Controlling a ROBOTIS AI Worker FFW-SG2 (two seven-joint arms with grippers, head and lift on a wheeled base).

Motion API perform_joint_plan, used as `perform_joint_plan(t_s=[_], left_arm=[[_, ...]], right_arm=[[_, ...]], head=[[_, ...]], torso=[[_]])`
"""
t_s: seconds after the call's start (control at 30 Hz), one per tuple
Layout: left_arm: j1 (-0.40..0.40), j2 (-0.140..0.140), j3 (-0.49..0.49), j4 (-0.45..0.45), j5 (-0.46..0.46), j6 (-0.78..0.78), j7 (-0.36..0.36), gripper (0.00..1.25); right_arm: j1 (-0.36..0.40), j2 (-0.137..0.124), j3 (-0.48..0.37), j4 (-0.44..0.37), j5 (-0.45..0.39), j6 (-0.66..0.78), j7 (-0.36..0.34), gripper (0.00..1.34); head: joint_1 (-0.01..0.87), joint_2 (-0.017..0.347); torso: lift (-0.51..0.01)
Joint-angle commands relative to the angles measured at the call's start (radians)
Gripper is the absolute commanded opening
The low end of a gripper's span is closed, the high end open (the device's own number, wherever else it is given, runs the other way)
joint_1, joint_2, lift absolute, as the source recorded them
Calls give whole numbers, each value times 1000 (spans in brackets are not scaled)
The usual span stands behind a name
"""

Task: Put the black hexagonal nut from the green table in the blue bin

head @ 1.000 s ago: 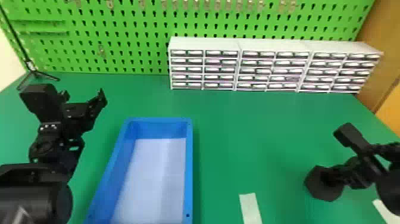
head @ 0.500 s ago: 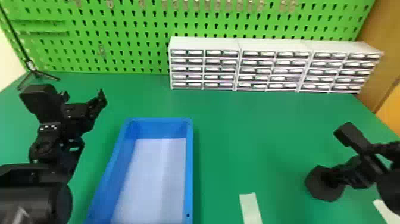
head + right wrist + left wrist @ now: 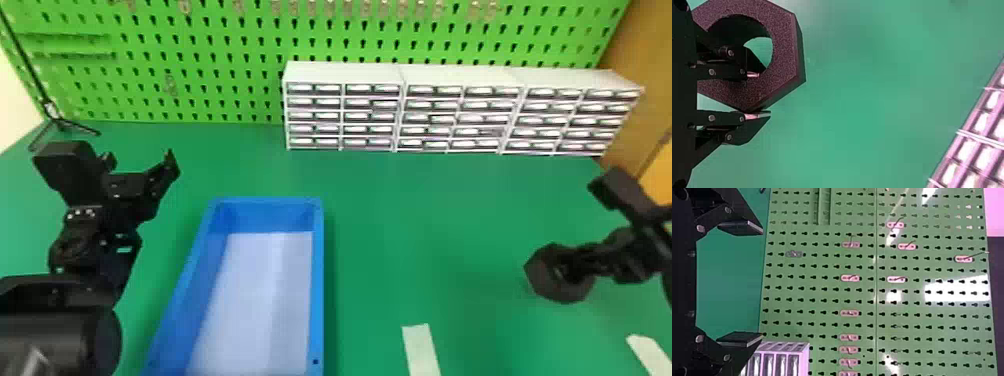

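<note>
Right gripper (image 3: 567,267) clasps the thick wall of the black hexagonal nut (image 3: 540,287), one finger inside its hole; nut well right of the rectangular blue plastic bin (image 3: 318,280); left gripper (image 3: 139,160), left of the bin, is spread and empty.

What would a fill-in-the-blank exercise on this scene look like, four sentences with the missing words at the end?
The right end effector grips the black hexagonal nut with one finger inside its central ____.
The left end effector, its fingers apart, holds ____.
The bin on the table is coloured ____.
In the head view, the nut is on the bin's ____ side.
Missing words: hole; nothing; blue; right.
</note>
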Motion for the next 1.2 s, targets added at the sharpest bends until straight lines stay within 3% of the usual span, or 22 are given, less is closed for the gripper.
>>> perform_joint_plan(t_s=[0.0,0.33,0.77,0.97,1.17], left_arm=[[0,0,0,0,0,0,0,930],[0,0,2,0,-1,0,0,930],[-2,0,-2,0,-1,0,0,930],[-5,0,-11,2,-3,1,8,930],[-8,0,-15,5,-3,1,11,930]], right_arm=[[-36,-17,15,-60,-14,36,1,304],[-111,-40,34,-141,-128,82,-1,304],[-227,-34,182,-155,-378,88,-76,304],[-269,-5,247,-154,-448,80,-119,304],[-306,47,325,-154,-497,68,-168,304]], head=[[686,28],[686,28],[686,28],[686,28],[686,28]], torso=[[-96],[-96],[-96],[-96],[-96]])
